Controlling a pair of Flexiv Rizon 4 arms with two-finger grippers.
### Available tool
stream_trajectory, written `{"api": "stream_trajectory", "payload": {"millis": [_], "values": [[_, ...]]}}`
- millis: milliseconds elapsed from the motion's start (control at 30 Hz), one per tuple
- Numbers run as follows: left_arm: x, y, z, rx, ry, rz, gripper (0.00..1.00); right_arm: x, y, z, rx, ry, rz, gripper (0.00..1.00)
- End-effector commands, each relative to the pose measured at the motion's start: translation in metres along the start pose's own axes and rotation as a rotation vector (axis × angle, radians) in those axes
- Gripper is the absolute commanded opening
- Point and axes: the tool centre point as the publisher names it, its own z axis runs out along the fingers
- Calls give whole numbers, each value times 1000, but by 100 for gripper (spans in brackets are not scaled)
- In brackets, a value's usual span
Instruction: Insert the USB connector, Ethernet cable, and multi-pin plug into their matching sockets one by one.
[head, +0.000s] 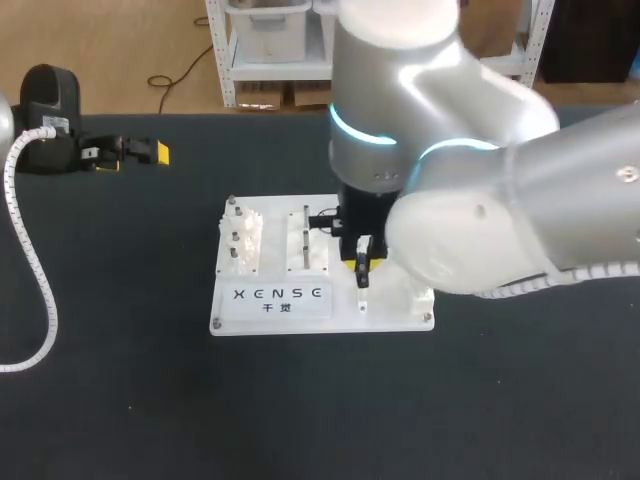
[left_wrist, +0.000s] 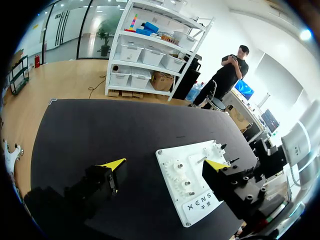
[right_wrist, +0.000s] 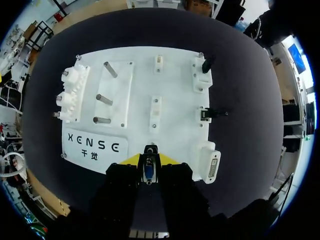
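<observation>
White plastic board (head: 395, 315) lies in the middle of your black table (head: 120, 400), with a printed label on its near edge.

Your right gripper (head: 362, 262) hangs over the board, just right of that label. In the right wrist view its two yellow-tipped fingers (right_wrist: 131, 159) are drawn in close and press from both sides on a dark USB connector with a blue-tinted metal mouth (right_wrist: 148, 170), which points down at the board (right_wrist: 175, 80). The connector sits above the board's near edge, and a slim white socket block (right_wrist: 156, 112) lies just ahead of it. You cannot tell from these views whether the connector touches anything below it.

Beside the gripper, at the board's corner, stands a white multi-pin socket (right_wrist: 212, 167). Farther along the same edge are two more white blocks, each with a small black part (right_wrist: 206, 64) on it. On the opposite side sit white gears (right_wrist: 70, 95) and three metal pegs (right_wrist: 102, 95).

Your left gripper (head: 135, 155) hangs well above the table, well apart from the board. In its own wrist view the left gripper (left_wrist: 165, 164) has its fingers spread wide with nothing held, and the board (left_wrist: 167, 157) lies ahead of it.
</observation>
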Motion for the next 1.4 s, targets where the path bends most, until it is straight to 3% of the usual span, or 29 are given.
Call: {"api": "stream_trajectory", "payload": {"millis": [33,367,567,1400], "values": [[0,0,0,0,0,0,100,13,-20,-25,-19,-81,2,0],[0,0,0,0,0,0,100,14,-54,-53,-17,-127,34,0],[0,0,0,0,0,0,100,18,-68,-51,12,-133,38,0],[0,0,0,0,0,0,100,13,-75,-26,31,-104,72,0]]}}
